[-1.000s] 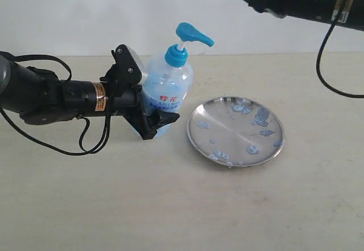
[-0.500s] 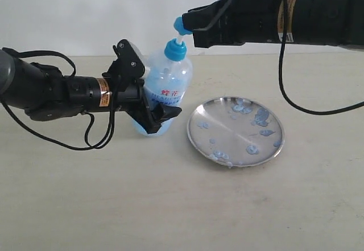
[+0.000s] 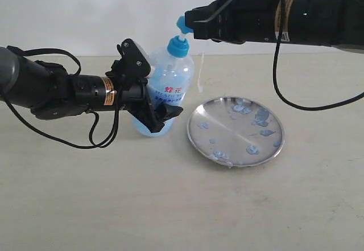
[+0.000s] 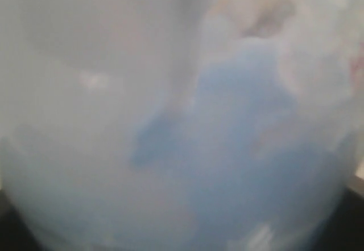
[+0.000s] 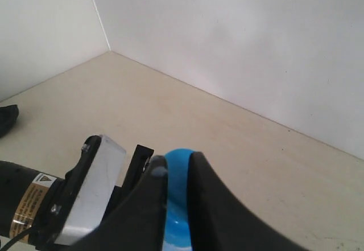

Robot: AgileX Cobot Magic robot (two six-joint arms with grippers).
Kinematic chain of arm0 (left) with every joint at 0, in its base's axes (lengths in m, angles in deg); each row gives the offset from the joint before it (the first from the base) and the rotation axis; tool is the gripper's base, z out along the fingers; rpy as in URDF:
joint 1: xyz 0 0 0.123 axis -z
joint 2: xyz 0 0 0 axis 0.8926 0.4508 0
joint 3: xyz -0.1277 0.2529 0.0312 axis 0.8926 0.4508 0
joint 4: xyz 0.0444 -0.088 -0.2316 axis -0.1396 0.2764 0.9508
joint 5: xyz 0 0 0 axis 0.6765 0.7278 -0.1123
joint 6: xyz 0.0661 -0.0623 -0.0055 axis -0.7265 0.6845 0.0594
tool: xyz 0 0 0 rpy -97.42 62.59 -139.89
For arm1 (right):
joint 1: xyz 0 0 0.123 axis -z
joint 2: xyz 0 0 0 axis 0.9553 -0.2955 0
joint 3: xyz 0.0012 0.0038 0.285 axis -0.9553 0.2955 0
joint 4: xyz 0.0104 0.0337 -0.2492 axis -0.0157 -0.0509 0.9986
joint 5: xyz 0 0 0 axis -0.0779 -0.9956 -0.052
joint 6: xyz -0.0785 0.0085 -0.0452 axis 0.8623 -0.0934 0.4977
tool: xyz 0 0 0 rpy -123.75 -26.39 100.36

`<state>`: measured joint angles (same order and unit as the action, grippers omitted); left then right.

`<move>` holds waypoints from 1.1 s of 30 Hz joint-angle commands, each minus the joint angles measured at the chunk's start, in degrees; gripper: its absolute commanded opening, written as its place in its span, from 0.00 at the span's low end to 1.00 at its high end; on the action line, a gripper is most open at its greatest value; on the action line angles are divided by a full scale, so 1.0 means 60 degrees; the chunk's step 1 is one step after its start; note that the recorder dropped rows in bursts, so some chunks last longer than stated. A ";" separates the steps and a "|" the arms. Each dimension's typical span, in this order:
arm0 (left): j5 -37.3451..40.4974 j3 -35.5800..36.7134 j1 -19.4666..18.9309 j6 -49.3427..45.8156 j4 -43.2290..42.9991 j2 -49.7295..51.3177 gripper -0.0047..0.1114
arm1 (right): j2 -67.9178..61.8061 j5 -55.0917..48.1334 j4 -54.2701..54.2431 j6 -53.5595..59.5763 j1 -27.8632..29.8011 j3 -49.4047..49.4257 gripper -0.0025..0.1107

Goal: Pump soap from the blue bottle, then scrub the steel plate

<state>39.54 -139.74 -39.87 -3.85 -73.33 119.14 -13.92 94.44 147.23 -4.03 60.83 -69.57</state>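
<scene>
The blue bottle (image 3: 170,80) stands left of the steel plate (image 3: 227,130), and my left gripper (image 3: 154,89) is shut on its body. Up close, the bottle (image 4: 199,148) fills the left wrist view as a blur. My right gripper (image 3: 190,28) reaches in from the right onto the bright blue pump head (image 3: 181,23). Its shut fingers (image 5: 156,174) press on that pump head (image 5: 177,182), with the pump head at the gripper's left end. A thin pale strand of soap (image 3: 200,86) hangs below the nozzle, just left of the plate. Bluish soap blobs (image 3: 261,117) dot the plate.
The beige table (image 3: 170,205) meets a white wall (image 3: 85,12) behind. Black cables (image 3: 284,91) loop under the left arm (image 3: 85,140) and hang from the right arm above the plate's far side.
The right arm came down from the upper right onto the pump head. The pale strand of soap below the nozzle is new. The left gripper and bottle shifted slightly right.
</scene>
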 commanded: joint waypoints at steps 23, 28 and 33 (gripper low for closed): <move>-0.3506 0.0219 0.0178 0.0389 0.3090 0.0252 0.08 | 0.3981 -0.1779 -0.7932 1.0323 -0.0091 0.1711 0.02; -0.3429 0.0637 0.0017 -0.0032 0.3090 0.0273 0.08 | 0.5236 -0.1779 -1.0285 1.3061 -0.0091 0.2977 0.02; -0.3841 0.0779 -0.0263 -0.0075 0.3192 0.0273 0.08 | 0.6035 -0.1341 -1.2402 1.5311 -0.0091 0.3756 0.02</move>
<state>22.20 -134.92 -40.51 -3.17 -56.21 121.53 20.17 84.34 79.47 80.41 60.28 -48.71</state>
